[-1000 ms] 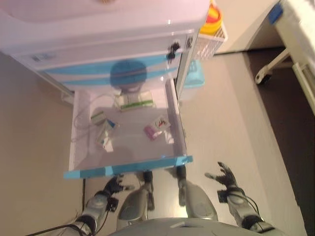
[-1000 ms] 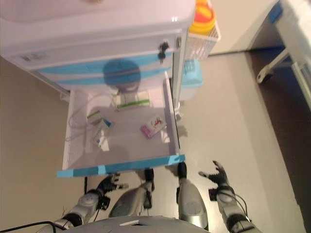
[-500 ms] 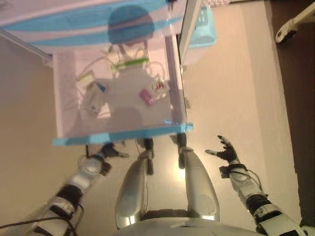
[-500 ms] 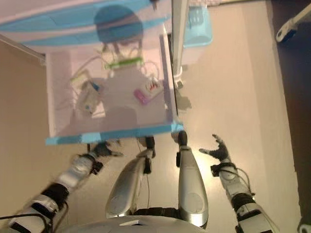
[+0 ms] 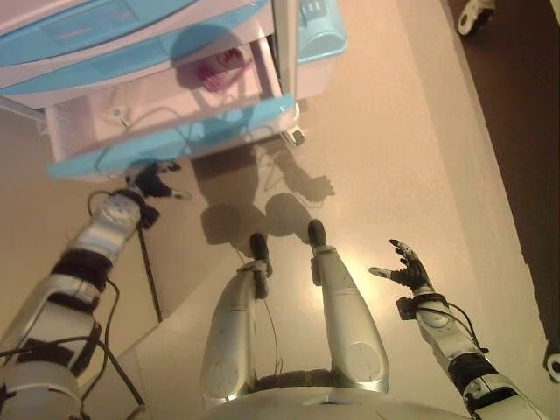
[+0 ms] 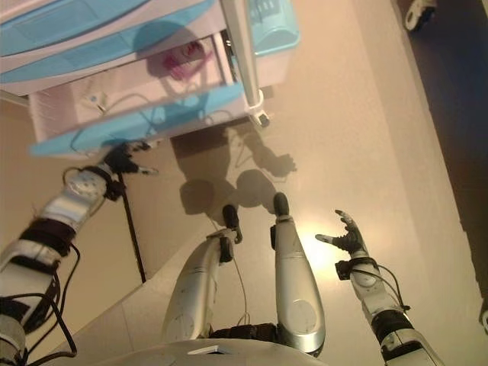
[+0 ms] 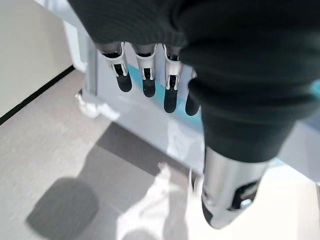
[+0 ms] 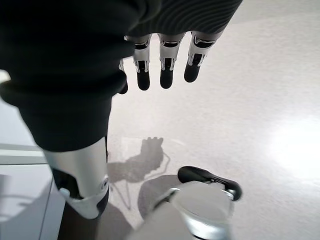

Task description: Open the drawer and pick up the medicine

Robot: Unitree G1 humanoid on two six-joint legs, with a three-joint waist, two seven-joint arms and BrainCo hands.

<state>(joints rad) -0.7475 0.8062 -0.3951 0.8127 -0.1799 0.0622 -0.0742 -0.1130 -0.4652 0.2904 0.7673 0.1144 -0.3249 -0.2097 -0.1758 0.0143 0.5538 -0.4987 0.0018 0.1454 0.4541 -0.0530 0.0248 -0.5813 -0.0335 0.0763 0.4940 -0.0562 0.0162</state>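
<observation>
Right hand hangs open and empty, well clear of the drawer. Left hand, fingers loose, holds nothing just under the drawer's front. Drawer now looks less pulled out than before; pink medicine inside, unpicked.

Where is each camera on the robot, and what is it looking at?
Head eyes: look down at the open drawer, a pink packet inside, both arms.
Left wrist: looks along the left hand at the drawer's blue front.
Right wrist: looks along the right hand at bare floor.
Shared: both eye views show the same scene; the drawer shows in the left wrist view too.
</observation>
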